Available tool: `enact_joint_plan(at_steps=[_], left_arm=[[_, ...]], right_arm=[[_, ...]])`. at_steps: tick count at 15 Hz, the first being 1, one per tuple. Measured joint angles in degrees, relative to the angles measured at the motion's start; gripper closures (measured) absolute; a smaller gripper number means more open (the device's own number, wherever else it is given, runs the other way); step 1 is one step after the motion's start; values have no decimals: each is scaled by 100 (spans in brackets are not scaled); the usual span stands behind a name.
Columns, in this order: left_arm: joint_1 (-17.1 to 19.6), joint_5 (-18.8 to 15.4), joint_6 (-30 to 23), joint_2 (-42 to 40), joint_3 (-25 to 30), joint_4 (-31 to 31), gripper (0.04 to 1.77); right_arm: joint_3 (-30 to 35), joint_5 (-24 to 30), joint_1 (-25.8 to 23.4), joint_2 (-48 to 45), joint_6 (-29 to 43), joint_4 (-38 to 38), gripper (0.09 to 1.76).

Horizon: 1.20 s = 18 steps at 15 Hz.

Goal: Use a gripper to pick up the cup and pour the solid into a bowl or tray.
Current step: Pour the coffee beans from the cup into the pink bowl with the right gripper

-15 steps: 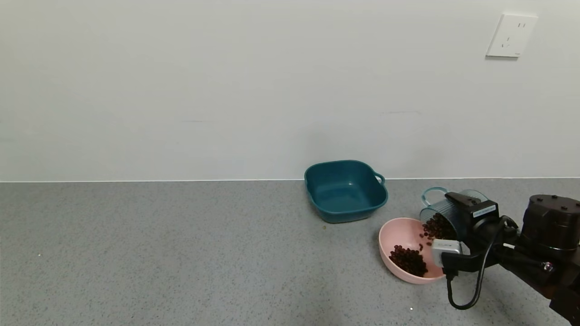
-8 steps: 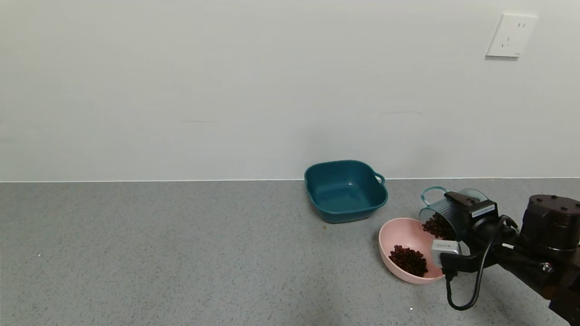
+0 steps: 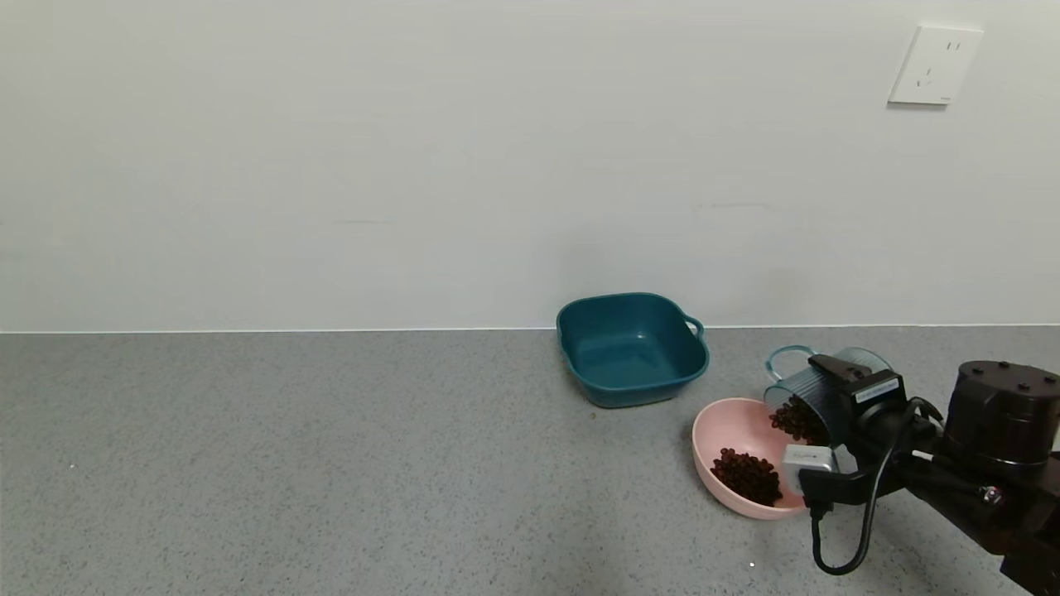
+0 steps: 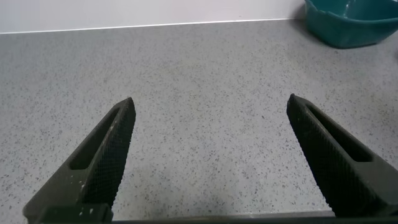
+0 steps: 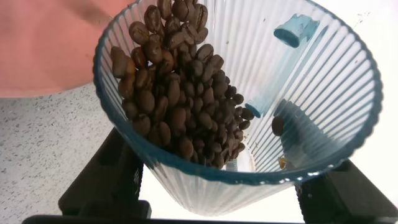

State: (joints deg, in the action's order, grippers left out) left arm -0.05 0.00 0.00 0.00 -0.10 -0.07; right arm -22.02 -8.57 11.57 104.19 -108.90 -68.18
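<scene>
My right gripper is shut on the translucent blue-grey ribbed cup, tipped on its side with its mouth over the pale pink bowl. Dark brown beans lie at the cup's mouth, and a pile of beans sits in the bowl. In the right wrist view the cup fills the frame between my two fingers, with many beans inside and the pink bowl beyond. My left gripper is open and empty over bare counter, out of the head view.
A dark teal square basin with a handle stands empty behind the bowl, near the wall; it also shows in the left wrist view. A loose bean lies on the counter by the basin. A wall socket is at the upper right.
The falling beans seen a second ago have stopped; the pile in the bowl is about the same. The right gripper and cup have shifted slightly left and lower.
</scene>
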Motion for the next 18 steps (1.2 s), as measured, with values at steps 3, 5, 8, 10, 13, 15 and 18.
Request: enact_joint_plan(at_steps=[3, 5, 8, 10, 13, 15, 18], left_arm=[[0, 0, 0, 0, 0, -2, 6], [2, 0, 0, 0, 0, 0, 6], [0, 0, 0, 0, 0, -2, 6], [0, 0, 0, 0, 0, -2, 6], [0, 0, 0, 0, 0, -2, 6], [0, 0, 0, 0, 0, -2, 6], [0, 0, 0, 0, 0, 0, 6]], right_arm=[[-6, -7, 0, -17, -63, 0, 49], [-4, -9, -7, -28, -91, 0, 49], [-4, -9, -28, -37, -130, 5, 49], [0, -50, -22, -39, -138, 2, 49], [11, -72, -9, -39, -98, 2, 49], [20, -57, -22, -34, -61, 0, 49], [28, -16, -74, -39, 83, 7, 49]])
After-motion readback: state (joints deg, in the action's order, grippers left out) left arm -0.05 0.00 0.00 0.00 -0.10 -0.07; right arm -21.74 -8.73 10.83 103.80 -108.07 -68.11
